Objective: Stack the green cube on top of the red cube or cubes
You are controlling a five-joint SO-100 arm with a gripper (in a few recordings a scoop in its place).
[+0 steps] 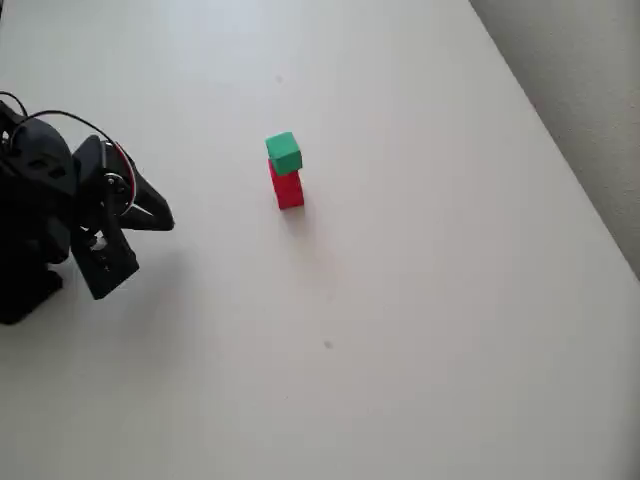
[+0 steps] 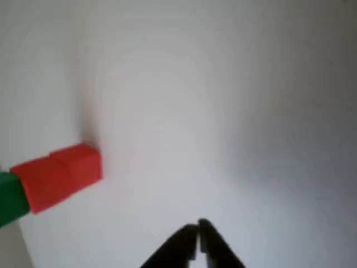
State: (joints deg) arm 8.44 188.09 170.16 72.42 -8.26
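Note:
The green cube rests on top of the red block near the middle of the white table in the overhead view. In the wrist view the red block lies at the left edge with the green cube at its far end, the stack appearing sideways. My black gripper is drawn back at the left side of the table, well apart from the stack. Its fingertips meet at the bottom of the wrist view, shut with nothing between them.
The table's right edge runs diagonally, with grey floor beyond it. The arm's black body fills the left edge of the overhead view. A small dark speck marks the tabletop.

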